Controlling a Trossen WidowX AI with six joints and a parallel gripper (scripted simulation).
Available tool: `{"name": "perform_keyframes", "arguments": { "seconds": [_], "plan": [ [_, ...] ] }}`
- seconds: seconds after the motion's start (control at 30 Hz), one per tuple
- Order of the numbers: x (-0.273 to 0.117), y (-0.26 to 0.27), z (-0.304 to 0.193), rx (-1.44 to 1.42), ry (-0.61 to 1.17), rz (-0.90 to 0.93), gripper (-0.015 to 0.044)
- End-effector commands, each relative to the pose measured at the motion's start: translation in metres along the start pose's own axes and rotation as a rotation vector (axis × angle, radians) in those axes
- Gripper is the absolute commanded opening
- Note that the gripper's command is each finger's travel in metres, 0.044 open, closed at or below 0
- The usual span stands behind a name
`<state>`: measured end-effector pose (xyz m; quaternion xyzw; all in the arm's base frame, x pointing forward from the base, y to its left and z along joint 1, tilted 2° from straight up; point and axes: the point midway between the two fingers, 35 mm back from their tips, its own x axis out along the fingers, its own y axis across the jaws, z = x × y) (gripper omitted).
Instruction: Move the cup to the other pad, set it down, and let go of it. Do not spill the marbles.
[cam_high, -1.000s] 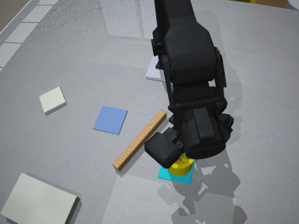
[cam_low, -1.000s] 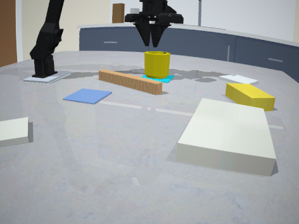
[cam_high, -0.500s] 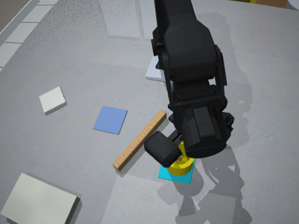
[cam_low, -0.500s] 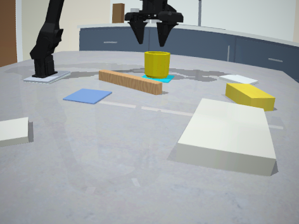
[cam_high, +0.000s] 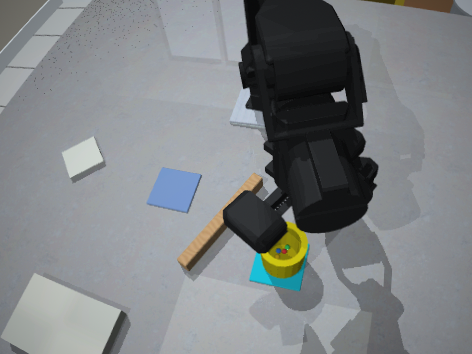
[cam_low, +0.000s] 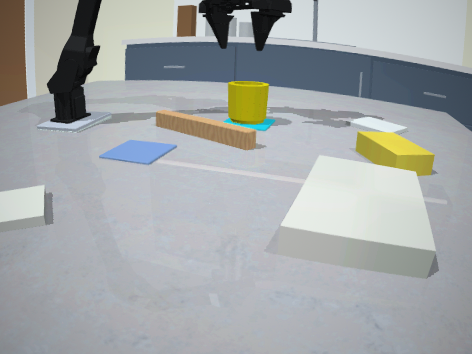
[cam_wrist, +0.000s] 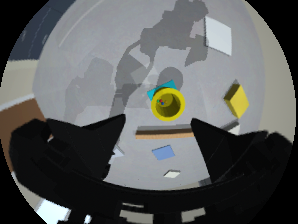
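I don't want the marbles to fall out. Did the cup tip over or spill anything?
Nothing looks wrong. The yellow cup stands upright on the cyan pad, marbles inside it. The gripper hangs open above, touching nothing.

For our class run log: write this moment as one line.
gripper: open, above cup | cup: upright on cyan pad | marbles: inside

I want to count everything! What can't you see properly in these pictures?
- Marbles: top view, tiny, partly under the gripper; exact count unclear.
- Cup inside: exterior view, wall hides the marbles.
- Cyan pad: top view, mostly under the cup.
- Gripper: exterior view, upper part cut off by the top edge.
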<state>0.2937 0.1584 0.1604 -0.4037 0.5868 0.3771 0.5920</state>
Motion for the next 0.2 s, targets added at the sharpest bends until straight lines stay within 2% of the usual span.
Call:
{"name": "perform_keyframes", "arguments": {
  "seconds": [0.0, 0.17],
  "plan": [
    [-0.011, 0.0, 0.0002, 0.005, -0.001, 0.0, 0.044],
    [-0.0191, -0.0002, -0.0001, 0.006, -0.001, 0.0, 0.044]
  ]
}}
